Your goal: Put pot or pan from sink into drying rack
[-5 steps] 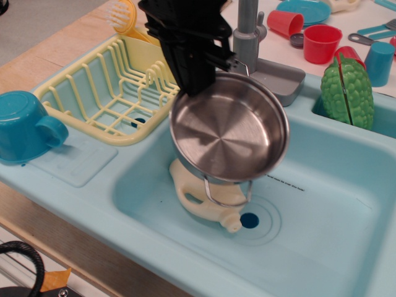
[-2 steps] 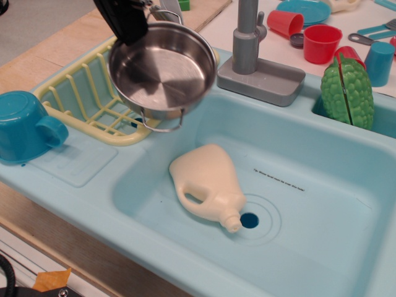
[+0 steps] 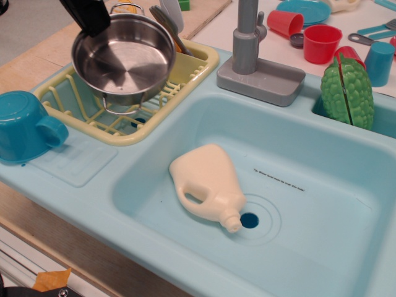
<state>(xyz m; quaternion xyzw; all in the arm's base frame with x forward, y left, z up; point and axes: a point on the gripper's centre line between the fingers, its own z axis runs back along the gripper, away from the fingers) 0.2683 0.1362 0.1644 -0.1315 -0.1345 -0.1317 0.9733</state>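
Observation:
The shiny steel pan (image 3: 124, 57) hangs tilted above the pale yellow drying rack (image 3: 185, 69), held by its far left rim. My black gripper (image 3: 90, 17) is shut on that rim at the top left of the view. One wire loop handle (image 3: 117, 106) points down toward the rack's ribs. The large light-blue sink (image 3: 309, 204) lies to the right with its drain hole (image 3: 249, 220). The grey faucet (image 3: 247, 37) stands behind it.
A cream plastic jug (image 3: 207, 182) lies on its side in the sink by the drain. A teal cup (image 3: 25, 127) stands left of the rack. A green toy vegetable (image 3: 348, 93) sits in the small basin at right. Red and blue cups (image 3: 322, 42) stand behind.
The gripper has carried the pan away and leftward, from over the jug to above the drying rack. The jug now lies uncovered.

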